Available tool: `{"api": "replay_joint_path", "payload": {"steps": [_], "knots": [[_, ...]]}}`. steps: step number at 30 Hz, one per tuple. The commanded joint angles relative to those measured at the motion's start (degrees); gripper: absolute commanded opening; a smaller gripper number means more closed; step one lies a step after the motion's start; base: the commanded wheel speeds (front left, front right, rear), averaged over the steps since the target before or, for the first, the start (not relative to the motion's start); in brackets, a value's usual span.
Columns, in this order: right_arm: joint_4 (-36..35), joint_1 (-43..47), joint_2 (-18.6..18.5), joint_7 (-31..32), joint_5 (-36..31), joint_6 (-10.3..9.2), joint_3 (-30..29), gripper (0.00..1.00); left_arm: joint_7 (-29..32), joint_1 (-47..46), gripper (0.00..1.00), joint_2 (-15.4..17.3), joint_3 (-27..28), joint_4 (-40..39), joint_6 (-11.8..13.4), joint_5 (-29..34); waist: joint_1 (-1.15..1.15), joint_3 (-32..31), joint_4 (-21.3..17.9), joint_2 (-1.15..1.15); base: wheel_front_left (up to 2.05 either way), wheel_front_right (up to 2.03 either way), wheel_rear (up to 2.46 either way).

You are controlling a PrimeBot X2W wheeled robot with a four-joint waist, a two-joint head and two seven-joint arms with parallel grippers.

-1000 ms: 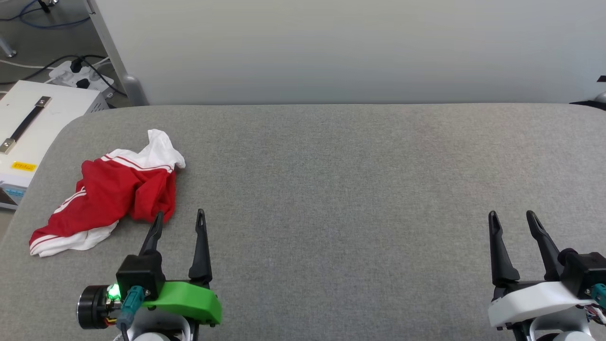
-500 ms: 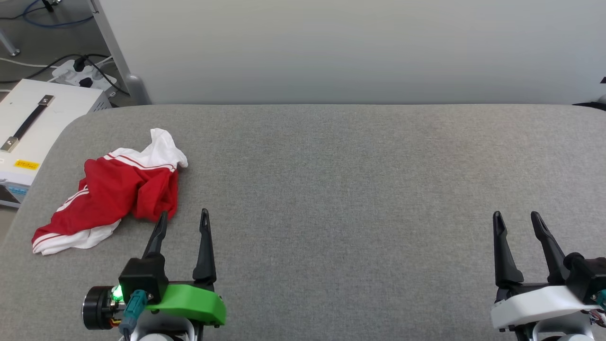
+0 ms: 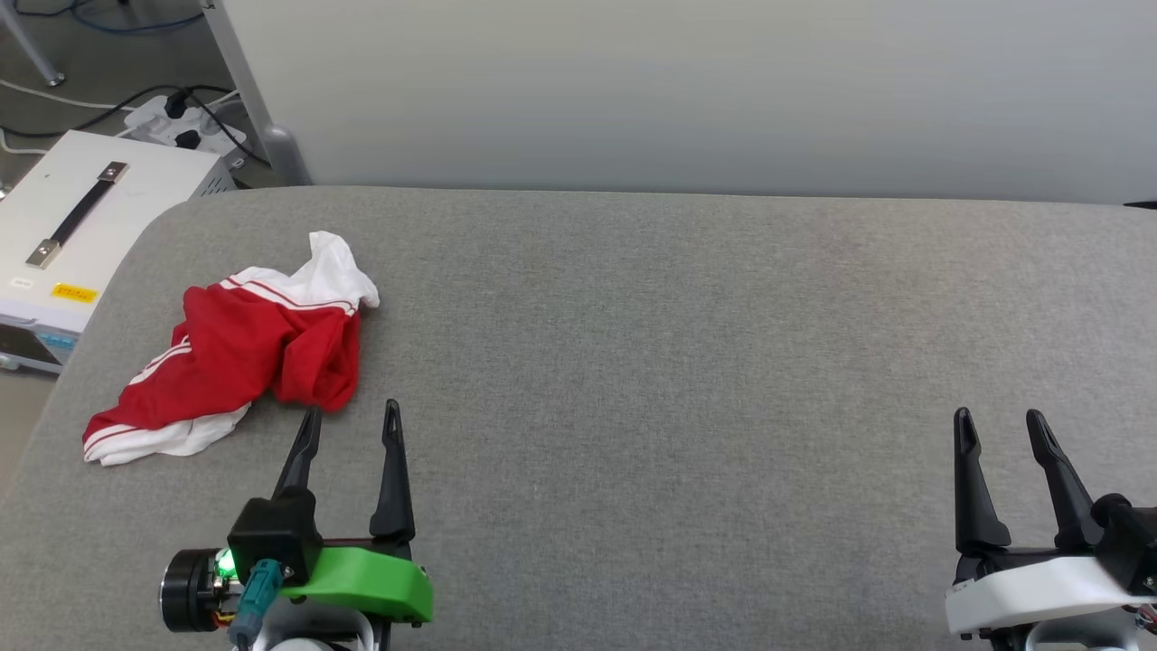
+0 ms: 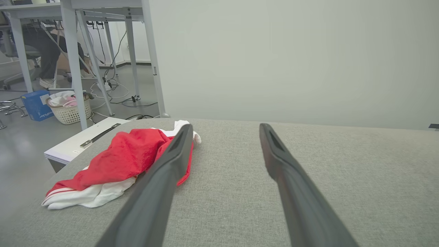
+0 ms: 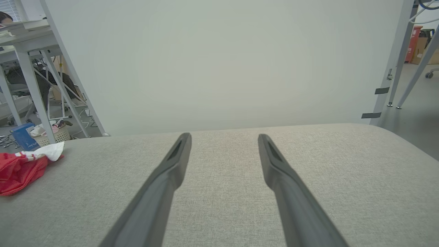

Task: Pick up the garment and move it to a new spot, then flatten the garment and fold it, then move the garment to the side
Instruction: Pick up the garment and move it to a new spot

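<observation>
1. The garment [image 3: 244, 348] is found crumpled in a heap on the left side of the grey padded table [image 3: 678, 362], close to its left edge. Mostly red cloth is shown, with white sleeve bits and striped trim poking out at the far end and the near-left end.
2. The left gripper [image 3: 352, 414] is seen just beside the heap's near edge, fingers spread wide and nothing held between them. The outer fingertip isn't touching the red cloth, tbh.
3. The right gripper [image 3: 999, 418] is parked well apart from the garment, over the near-right part of the table. Its fingers are spread wide too, with nothing gripped.
4. A white box with a black handle [image 3: 81, 226] is seen off the table's left edge, and a pale panel [image 3: 687, 90] is stood along the far edge.
</observation>
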Motion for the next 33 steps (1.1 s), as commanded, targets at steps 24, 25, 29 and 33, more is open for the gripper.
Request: {"api": "replay_joint_path", "payload": {"steps": [24, 25, 29, 33], "knots": [[-0.7, 0.1, -0.1, -2.2, -0.2, -0.05, 1.3, 1.00, -2.3, -1.3, 1.00, -0.3, 3.1, 0.8, 0.5, -3.9, 0.00, 3.0, 17.2, 0.00, 0.00, 0.00, 0.00], [-0.7, 0.1, -0.1, -2.2, -0.3, -0.05, 1.4, 1.00, -2.3, -1.3, 1.00, -0.3, 3.2, 0.8, 0.4, -4.0, 0.00, 3.0, 17.7, 0.00, 0.00, 0.00, 0.00], [-0.7, 0.0, -0.1, -2.2, -0.6, -0.05, 1.7, 1.00, -2.3, -1.2, 1.00, -0.3, 3.6, 1.0, 0.5, -4.6, 0.00, 3.2, 20.1, 0.00, 0.00, 0.00, 0.00], [-0.8, 0.0, -0.1, -2.2, -1.0, -0.05, 2.0, 1.00, -2.3, -1.1, 1.00, -0.3, 3.9, 1.3, 0.6, -5.2, 0.00, 3.3, 22.3, 0.00, 0.00, 0.00, 0.00]]}}
